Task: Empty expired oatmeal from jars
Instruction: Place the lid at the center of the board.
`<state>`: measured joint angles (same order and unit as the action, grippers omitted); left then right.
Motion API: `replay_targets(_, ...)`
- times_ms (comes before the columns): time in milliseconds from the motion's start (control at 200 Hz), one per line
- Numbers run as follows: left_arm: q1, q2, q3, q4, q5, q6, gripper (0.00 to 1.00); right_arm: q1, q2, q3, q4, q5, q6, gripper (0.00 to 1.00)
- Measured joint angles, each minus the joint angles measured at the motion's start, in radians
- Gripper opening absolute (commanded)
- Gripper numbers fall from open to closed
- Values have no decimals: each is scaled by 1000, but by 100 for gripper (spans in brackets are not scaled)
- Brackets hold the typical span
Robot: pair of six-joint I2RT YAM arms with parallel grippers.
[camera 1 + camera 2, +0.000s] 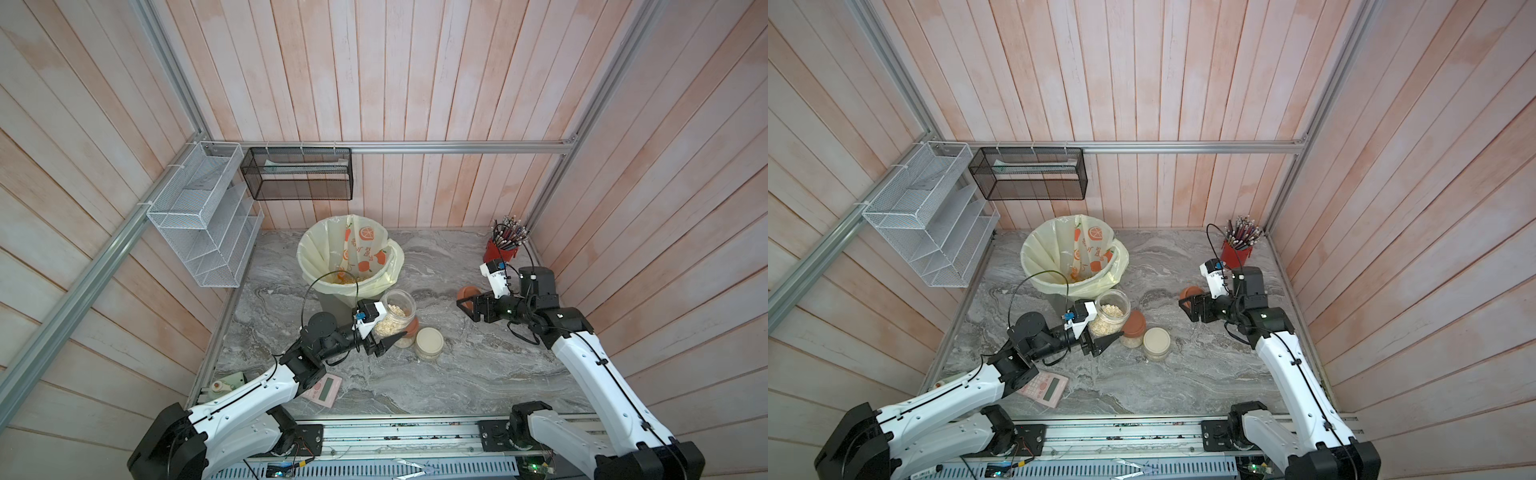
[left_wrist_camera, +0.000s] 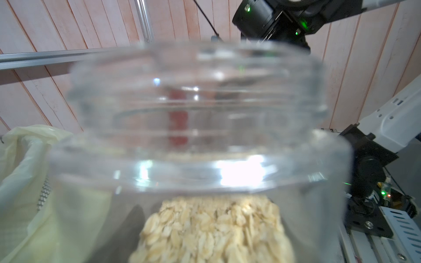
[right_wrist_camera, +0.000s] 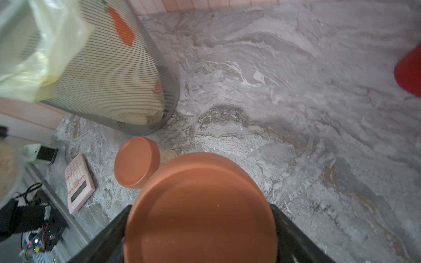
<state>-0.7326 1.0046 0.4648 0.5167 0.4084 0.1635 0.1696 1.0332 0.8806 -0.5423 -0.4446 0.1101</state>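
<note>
My left gripper (image 1: 388,329) (image 1: 1106,332) is shut on an open clear jar (image 1: 397,309) (image 1: 1111,309) (image 2: 200,113), held above the table beside the bin, its mouth facing up. Pale oatmeal (image 1: 390,323) (image 2: 211,232) fills its lower part. My right gripper (image 1: 467,302) (image 1: 1192,305) (image 3: 200,208) is shut on a terracotta-orange lid (image 1: 465,293) (image 3: 200,218), low over the table at the right. Two closed jars stand at mid-table: one with a terracotta lid (image 1: 412,326) (image 1: 1133,325) (image 3: 136,161), one with a cream lid (image 1: 429,341) (image 1: 1156,341).
The grey mesh bin with its cream orange-print liner (image 1: 316,257) (image 1: 1034,266) (image 3: 114,91) holds yellowish kernels (image 1: 345,277). A red pencil cup (image 1: 500,249) (image 1: 1235,251) stands at the back right. A pink calculator (image 1: 324,388) (image 1: 1044,388) lies under the left arm. Wire racks (image 1: 199,216) hang on the walls.
</note>
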Motion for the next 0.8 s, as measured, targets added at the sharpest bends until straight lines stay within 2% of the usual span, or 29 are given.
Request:
replay_targets(255,0,-66,-48,-19,-38,-19,2,13,117,-97,117,143,203,57)
replay_targets(460,0,-79,-57,-32,-54,-29,2,79,201,-128,221,233,286,57)
replay_targets(795,0,-105,-91,-54,-84,-50,2,166,478,-80,251,338,389,58)
